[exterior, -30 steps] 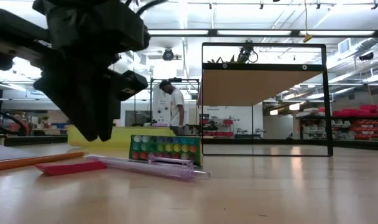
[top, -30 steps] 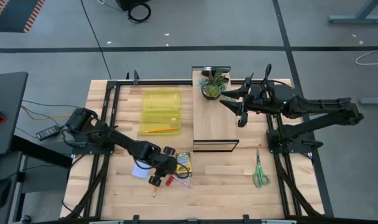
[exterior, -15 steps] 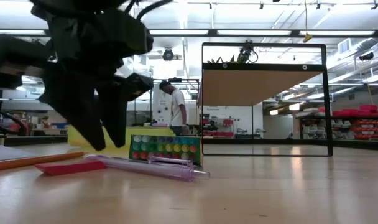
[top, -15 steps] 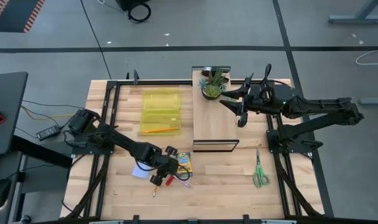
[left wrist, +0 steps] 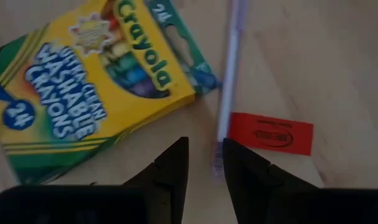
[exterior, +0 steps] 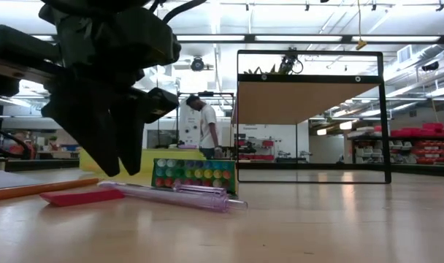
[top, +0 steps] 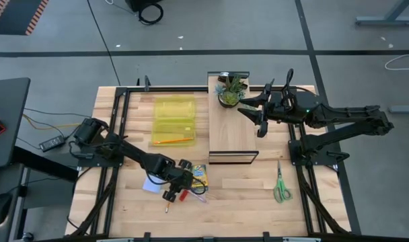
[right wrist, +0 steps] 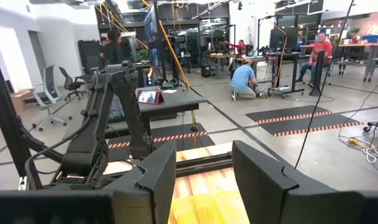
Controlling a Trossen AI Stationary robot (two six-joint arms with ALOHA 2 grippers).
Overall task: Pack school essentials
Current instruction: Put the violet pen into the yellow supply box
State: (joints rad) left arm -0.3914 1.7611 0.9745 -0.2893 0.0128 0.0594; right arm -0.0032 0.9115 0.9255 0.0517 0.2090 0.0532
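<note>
The clear pen [left wrist: 227, 74] is lying on the table [top: 245, 191] between the crayon box [left wrist: 83, 87] and a red eraser [left wrist: 271, 132], its end sitting below the narrow gap between the left gripper's [left wrist: 204, 163] slightly parted fingers. The right gripper [top: 260, 121] is hanging over the wooden board [top: 228, 131], fingers apart.

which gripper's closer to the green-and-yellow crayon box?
Left. The left gripper hovers right beside the green-and-yellow crayon box; the right gripper waits far across the table by the potted green plant.
</note>
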